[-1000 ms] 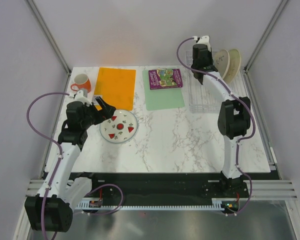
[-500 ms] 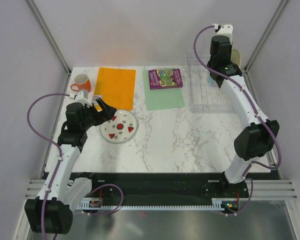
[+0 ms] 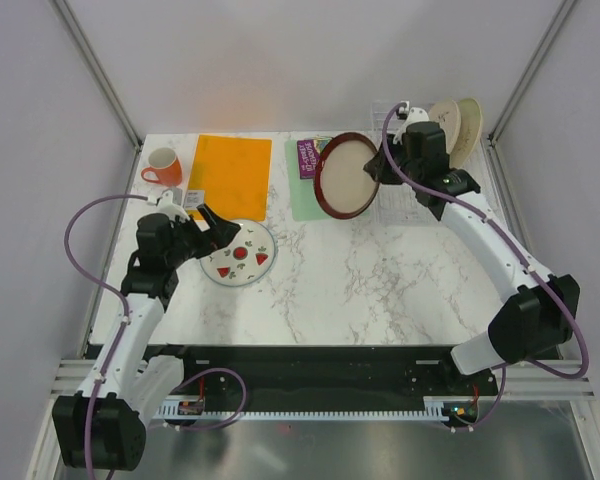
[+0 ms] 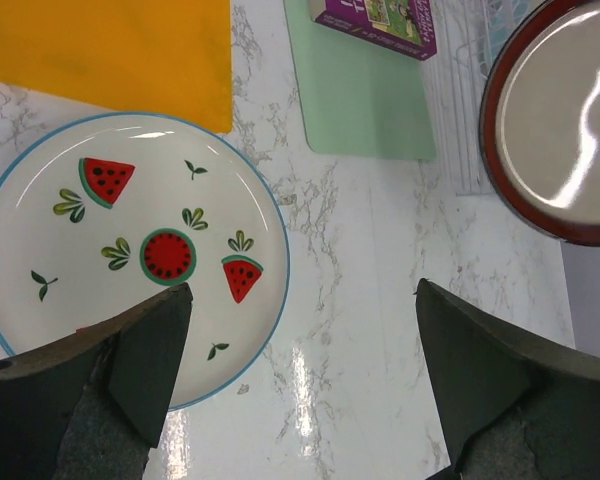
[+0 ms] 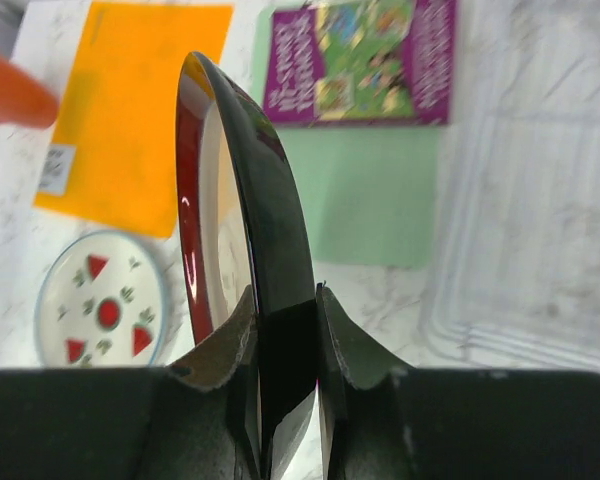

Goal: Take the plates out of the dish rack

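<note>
Right gripper (image 5: 285, 312): my fingers are clamped on the rim of the maroon-rimmed plate (image 5: 242, 190), which I hold on edge in the air, just left of the dish rack (image 5: 525, 230) and over the green mat (image 5: 370, 200). Left gripper (image 4: 300, 300): jaws wide apart and holding nothing, in the air over the watermelon plate (image 4: 130, 240), which lies flat on the table (image 4: 360, 300). Two more plates (image 3: 456, 125) stand upright at the rack's far right corner.

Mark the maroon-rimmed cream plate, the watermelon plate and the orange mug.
Round maroon-rimmed cream plate (image 3: 346, 176), top external view, on its cream centre.
Round white plate with red watermelon motifs (image 4: 168, 255), left wrist view, on the middle watermelon motif.
Orange ceramic mug (image 3: 166, 170), top external view, on its orange side.
</note>
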Available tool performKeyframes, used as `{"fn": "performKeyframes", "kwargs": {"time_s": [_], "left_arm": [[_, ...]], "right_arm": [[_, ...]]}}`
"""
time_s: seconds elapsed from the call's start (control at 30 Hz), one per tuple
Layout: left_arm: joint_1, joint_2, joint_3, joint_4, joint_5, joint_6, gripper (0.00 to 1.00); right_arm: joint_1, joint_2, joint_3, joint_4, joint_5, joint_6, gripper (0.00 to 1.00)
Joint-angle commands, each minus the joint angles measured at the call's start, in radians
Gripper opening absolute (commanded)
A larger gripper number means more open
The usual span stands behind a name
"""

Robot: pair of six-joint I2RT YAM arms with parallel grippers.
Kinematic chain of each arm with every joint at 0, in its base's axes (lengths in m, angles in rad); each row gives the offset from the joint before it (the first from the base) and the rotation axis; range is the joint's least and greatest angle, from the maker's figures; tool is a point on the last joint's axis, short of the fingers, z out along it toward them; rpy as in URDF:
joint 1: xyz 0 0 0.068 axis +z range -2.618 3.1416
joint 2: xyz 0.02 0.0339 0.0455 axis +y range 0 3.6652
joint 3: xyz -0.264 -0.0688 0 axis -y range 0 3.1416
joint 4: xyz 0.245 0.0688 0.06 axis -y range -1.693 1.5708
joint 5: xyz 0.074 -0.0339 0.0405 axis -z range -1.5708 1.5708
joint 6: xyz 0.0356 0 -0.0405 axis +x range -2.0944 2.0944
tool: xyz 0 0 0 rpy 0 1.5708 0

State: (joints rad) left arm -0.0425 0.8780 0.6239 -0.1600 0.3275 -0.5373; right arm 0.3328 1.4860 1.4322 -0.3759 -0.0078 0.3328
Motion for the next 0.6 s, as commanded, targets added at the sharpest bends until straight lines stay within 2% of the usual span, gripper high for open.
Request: {"fn": "performKeyframes", "kwargs": {"time_s": [0.0,0.03,0.23,0.57], "left_arm": [[0.001,-0.027,-0.030,0.099,0.056,-0.044,1.00],[0.001,-0.028,-0.036,0.120,0.068,-0.049,1.00],[0.000,-0.022,-0.096,0.211,0.110,-0.085,1.00],[0.000,-0.014,-0.154,0.342,0.131,-0.133,0.99]], "right_arm": [[0.002,-0.084,-0.114,0.317,-0.274,0.269,0.00],[0.005,-0.087,-0.137,0.374,-0.328,0.297,0.00],[0.041,-0.075,-0.266,0.595,-0.425,0.484,0.00],[0.126,-0.006,-0.363,0.808,-0.515,0.649,0.00]]}}
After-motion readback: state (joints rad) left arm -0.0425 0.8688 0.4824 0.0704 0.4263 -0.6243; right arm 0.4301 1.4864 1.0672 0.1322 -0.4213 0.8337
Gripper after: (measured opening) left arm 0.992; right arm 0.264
